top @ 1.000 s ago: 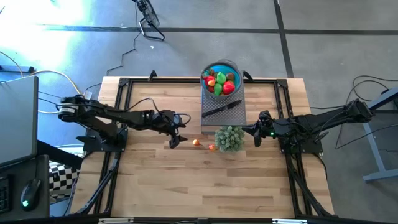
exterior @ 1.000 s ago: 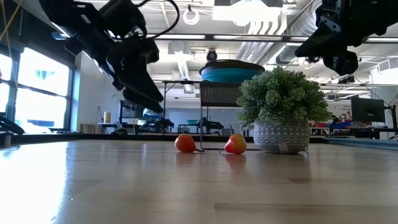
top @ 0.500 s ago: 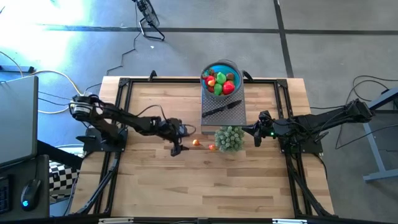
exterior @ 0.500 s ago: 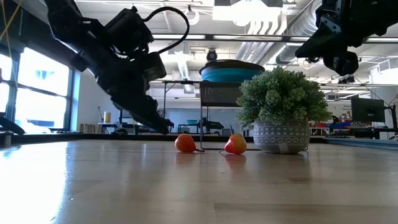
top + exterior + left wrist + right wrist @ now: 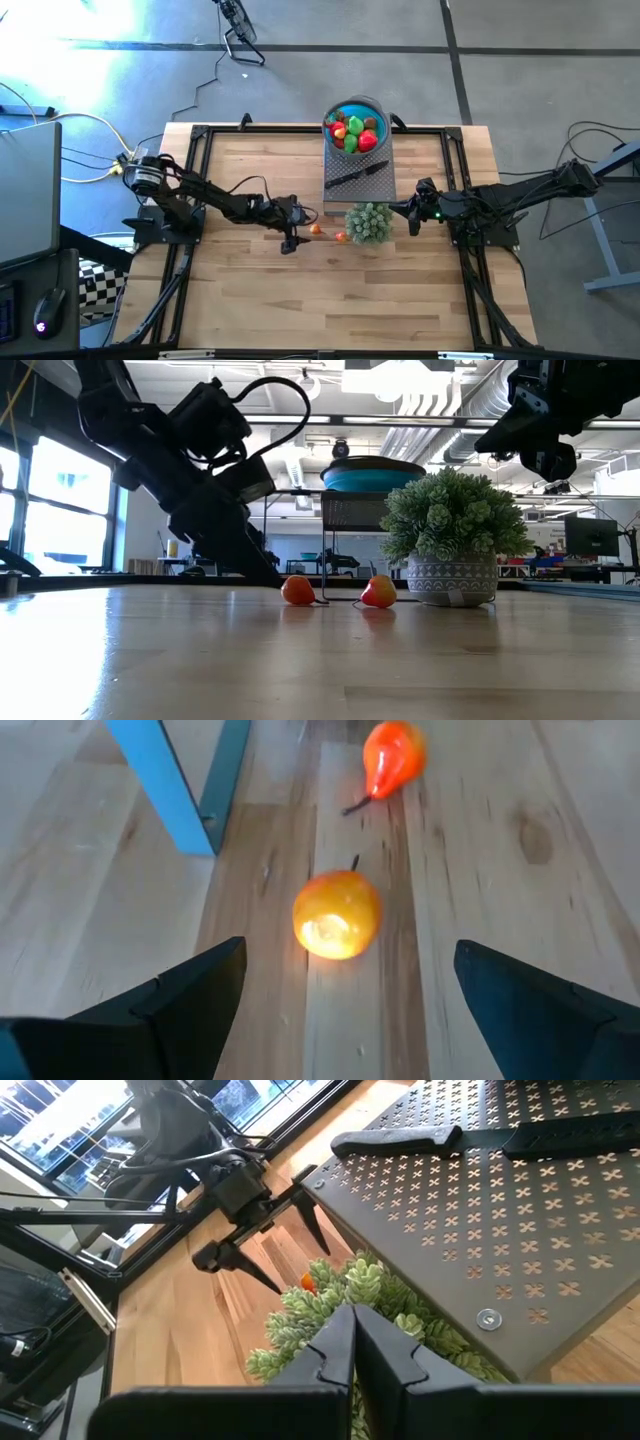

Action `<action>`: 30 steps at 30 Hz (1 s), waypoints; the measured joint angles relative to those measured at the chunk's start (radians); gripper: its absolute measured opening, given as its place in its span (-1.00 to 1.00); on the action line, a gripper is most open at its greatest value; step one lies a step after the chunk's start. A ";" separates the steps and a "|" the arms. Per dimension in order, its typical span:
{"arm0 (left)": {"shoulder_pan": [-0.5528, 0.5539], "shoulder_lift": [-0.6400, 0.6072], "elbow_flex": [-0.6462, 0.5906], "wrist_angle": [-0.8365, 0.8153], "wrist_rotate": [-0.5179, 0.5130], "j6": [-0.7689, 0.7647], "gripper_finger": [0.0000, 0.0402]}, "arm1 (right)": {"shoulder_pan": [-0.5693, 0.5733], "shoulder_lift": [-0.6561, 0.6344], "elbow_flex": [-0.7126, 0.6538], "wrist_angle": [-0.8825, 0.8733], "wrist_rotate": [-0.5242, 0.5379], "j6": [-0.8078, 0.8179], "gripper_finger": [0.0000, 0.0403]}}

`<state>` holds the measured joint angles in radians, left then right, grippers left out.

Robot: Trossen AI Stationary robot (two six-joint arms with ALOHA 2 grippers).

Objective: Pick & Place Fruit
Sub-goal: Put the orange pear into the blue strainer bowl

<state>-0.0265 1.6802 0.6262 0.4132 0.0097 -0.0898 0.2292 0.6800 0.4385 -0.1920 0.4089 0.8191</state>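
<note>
Two small fruits lie on the wooden table: a round orange one (image 5: 315, 229) (image 5: 337, 914) and a red-orange, pear-shaped one (image 5: 340, 237) (image 5: 393, 755). More fruit fills the blue bowl (image 5: 375, 112) on the far end of a grey perforated stand (image 5: 372, 186). My left gripper (image 5: 290, 238) (image 5: 350, 976) is open and low over the table. Its fingers stand on either side of the orange fruit's near part, just short of it, touching nothing. My right gripper (image 5: 412, 215) (image 5: 352, 1330) is shut and hangs above the table, right of the potted plant.
A bushy green plant in a patterned pot (image 5: 369, 222) (image 5: 452, 580) stands just right of the two fruits. A black-handled knife (image 5: 355, 176) lies on the grey stand. A blue strut (image 5: 165, 780) rises beside the orange fruit. Bare wood lies toward the near edge.
My left gripper has come down toward the table and moved toward the near edge and a little to the right, closing in on the orange fruit. It has stayed open. The fruits have not moved.
</note>
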 joint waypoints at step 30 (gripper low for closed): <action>0.000 0.121 0.075 0.038 -0.005 0.032 0.69 | 0.000 0.000 0.000 -0.003 0.000 0.000 -0.99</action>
<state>-0.0265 1.8008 0.7013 0.4511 0.0048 -0.0578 0.2291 0.6802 0.4385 -0.1955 0.4088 0.8192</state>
